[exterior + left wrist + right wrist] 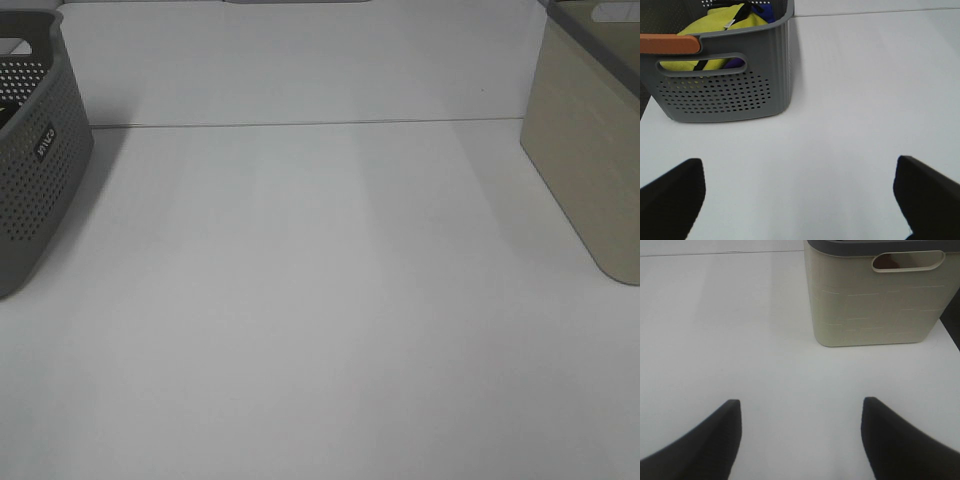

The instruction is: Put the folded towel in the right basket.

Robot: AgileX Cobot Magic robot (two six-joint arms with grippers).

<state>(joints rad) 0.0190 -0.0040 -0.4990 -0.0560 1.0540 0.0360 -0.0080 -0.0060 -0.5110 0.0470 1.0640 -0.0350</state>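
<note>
Both grippers hang spread and hold nothing: the left gripper (pixel 800 192) and the right gripper (pixel 800 432) each face a bare white table (pixel 320 320), seemingly parked. Farther off, the grey perforated basket (pixel 725 85) sits upper left in the left wrist view, holding yellow and blue cloth (pixel 720 22), possibly the towel. The high view hides that. The beige basket (pixel 877 300) waits upper right, its contents unseen.
</note>
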